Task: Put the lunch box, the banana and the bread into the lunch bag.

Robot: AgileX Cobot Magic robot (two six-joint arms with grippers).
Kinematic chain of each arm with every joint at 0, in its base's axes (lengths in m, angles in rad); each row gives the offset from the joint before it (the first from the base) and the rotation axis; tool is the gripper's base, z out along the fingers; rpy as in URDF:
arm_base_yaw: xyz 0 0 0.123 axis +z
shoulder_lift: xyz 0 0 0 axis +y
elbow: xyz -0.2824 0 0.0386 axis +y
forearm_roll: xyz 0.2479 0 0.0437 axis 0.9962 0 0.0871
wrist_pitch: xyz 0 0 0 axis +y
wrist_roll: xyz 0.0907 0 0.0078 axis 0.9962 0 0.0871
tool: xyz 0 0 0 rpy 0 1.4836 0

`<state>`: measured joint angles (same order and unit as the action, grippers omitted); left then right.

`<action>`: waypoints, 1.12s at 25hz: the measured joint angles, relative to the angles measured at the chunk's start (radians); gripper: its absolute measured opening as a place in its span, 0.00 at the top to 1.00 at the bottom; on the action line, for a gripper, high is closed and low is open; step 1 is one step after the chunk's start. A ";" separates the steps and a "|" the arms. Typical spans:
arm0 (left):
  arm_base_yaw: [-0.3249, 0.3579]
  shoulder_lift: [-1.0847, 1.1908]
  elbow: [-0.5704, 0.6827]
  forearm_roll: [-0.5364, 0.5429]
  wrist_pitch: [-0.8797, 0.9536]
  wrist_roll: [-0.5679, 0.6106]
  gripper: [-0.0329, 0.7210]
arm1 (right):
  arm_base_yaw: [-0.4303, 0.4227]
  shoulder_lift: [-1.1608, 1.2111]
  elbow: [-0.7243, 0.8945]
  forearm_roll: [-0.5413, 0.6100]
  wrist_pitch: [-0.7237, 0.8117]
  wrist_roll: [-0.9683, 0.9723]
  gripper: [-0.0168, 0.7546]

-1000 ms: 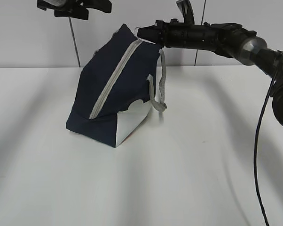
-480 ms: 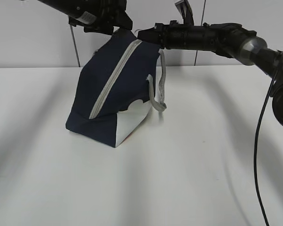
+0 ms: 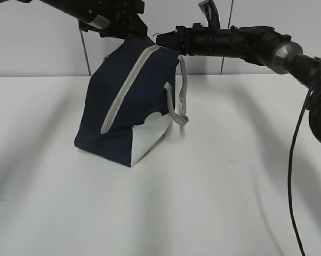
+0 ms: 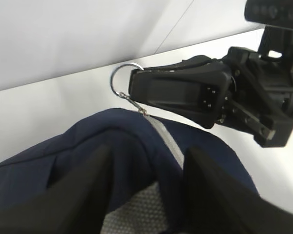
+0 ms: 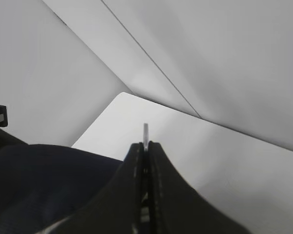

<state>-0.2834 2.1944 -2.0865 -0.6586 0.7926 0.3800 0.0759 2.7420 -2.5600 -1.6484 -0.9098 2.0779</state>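
Note:
The navy lunch bag (image 3: 123,106) stands tipped on the white table, its grey zipper (image 3: 126,88) running shut up its side. My right gripper (image 3: 161,37) is shut on the metal zipper pull ring (image 4: 121,80) at the bag's top end. That ring shows as a thin sliver (image 5: 145,130) between its fingertips in the right wrist view. My left gripper (image 3: 129,26) sits on the bag's top beside it, its fingers (image 4: 83,190) either side of a fold of navy fabric (image 4: 137,146) that fills the gap. The lunch box, the banana and the bread are out of view.
A grey strap handle (image 3: 182,96) hangs off the bag's right side. The table (image 3: 203,186) stretches white in front and to the right, and a pale wall stands close behind. A black cable (image 3: 294,160) hangs along the right arm.
My left gripper came down from the upper left onto the bag's top and closed in around a fold of fabric. The right gripper and the ring stayed put.

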 joint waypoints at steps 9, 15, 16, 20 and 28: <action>0.000 0.003 0.000 0.012 0.000 0.000 0.92 | 0.000 0.000 0.000 0.020 0.001 0.000 1.00; 0.000 -0.005 0.000 0.016 0.000 0.000 0.93 | -0.004 0.000 0.000 0.040 0.023 0.000 1.00; 0.000 -0.009 0.000 0.017 0.001 0.000 0.93 | -0.004 0.000 0.000 0.040 0.037 0.002 1.00; 0.001 -0.025 0.000 0.025 0.026 0.000 0.93 | -0.004 0.000 0.000 0.044 0.080 0.006 1.00; 0.001 -0.027 0.000 0.024 0.052 0.013 0.93 | -0.006 0.000 0.000 -0.024 0.132 0.046 1.00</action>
<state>-0.2825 2.1678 -2.0865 -0.6350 0.8449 0.3932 0.0694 2.7420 -2.5600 -1.6721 -0.7779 2.1234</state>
